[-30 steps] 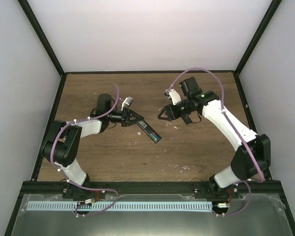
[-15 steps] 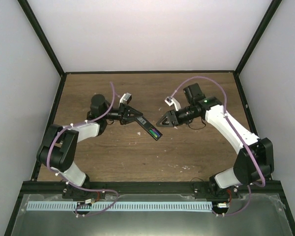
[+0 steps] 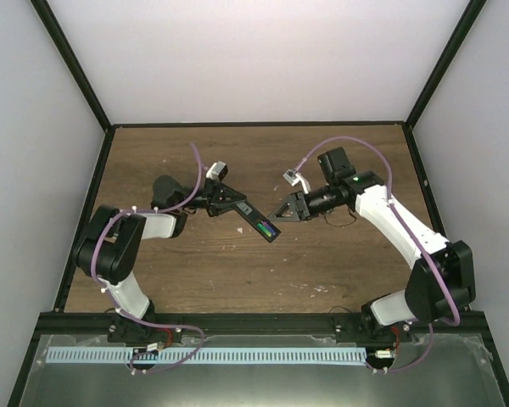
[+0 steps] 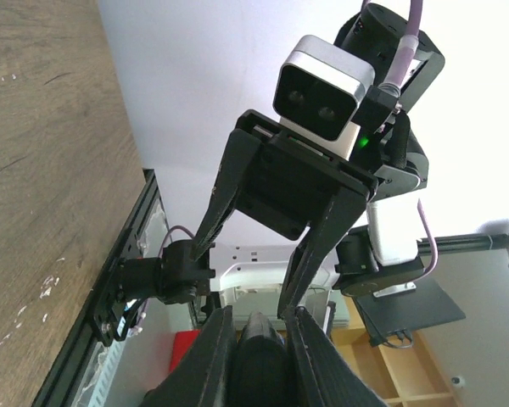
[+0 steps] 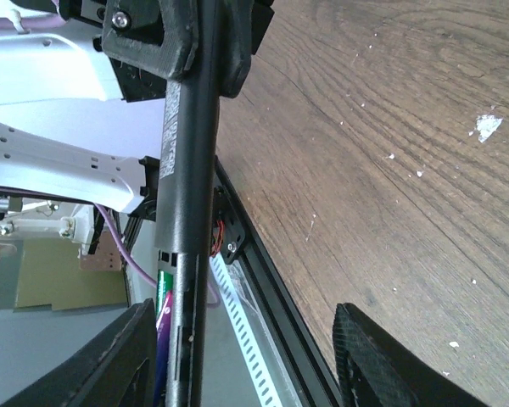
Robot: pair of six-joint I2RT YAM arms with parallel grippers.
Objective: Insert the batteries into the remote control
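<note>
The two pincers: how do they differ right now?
The left pincer is shut on the remote control; the right pincer is open and holds nothing. The left pincer grips the remote's plain end; the right pincer's tips face the end showing a green battery. Both are black and two-fingered.

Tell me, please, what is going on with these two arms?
The left gripper is clamped on one end of the remote control, holding it out toward the right gripper. The batteries, green and purple, sit in the compartment at its free end. The right gripper hangs open just beside that end, holding nothing.
</note>
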